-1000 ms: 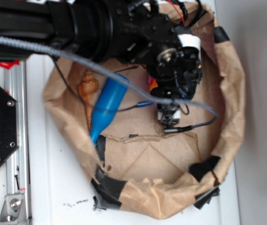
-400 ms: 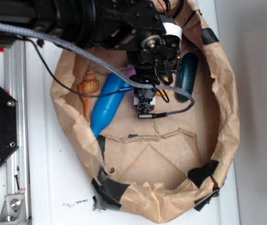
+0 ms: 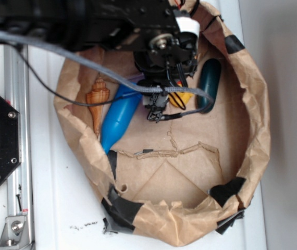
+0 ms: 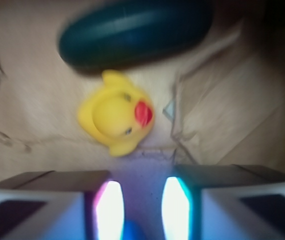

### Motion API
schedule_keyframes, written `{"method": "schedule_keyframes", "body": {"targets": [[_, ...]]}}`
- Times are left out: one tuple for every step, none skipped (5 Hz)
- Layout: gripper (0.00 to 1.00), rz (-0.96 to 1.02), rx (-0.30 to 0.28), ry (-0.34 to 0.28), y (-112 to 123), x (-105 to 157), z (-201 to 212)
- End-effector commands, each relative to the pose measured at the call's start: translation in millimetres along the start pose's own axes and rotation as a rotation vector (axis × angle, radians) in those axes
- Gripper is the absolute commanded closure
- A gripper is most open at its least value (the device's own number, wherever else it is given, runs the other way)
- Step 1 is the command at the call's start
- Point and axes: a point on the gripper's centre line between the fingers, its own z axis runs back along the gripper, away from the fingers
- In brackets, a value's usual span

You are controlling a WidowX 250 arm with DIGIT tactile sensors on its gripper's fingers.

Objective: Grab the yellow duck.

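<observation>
My pincer (image 4: pixel 137 200) hangs open at the bottom of the wrist view, its two fingers (image 4: pixel 107 205) glowing and apart with nothing between them, over a purple patch (image 4: pixel 142 162) on the paper floor. Just beyond the fingertips sits the duck (image 4: pixel 115 117), yellow, red beak turned to the right, its body a little left of the gap's middle line and not yet between the fingers. That offset is my first worry: I judge that a straight drop from here could land a finger on the duck's rounded back and squirt it aside rather than straddle it. Right behind the duck lies a dark green oblong (image 4: pixel 135 30), near enough that a push forward might wedge the duck against it or catch the oblong as well. From the exterior view my arm hides most of the duck (image 3: pixel 182 100); only a yellow sliver shows beside the oblong (image 3: pixel 209 83), with the blue bottle (image 3: pixel 118 117) and shell (image 3: pixel 97 96) to the other side, inside the paper bag (image 3: pixel 252 125). The crumpled, taped paper could snag a fingertip if I go too deep.
</observation>
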Motion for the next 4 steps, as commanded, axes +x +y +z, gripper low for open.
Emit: {"method": "schedule_keyframes", "body": {"targets": [[1.0, 0.031, 0.024, -0.173, -3.9, 8.4, 72.6], [0.0, 0.074, -0.019, -0.164, 0.6, 6.6, 60.3], [0.0, 0.072, -0.072, -0.155, -8.5, 9.6, 40.1], [0.0, 0.075, -0.117, -0.192, -22.4, 13.1, 9.9]]}}
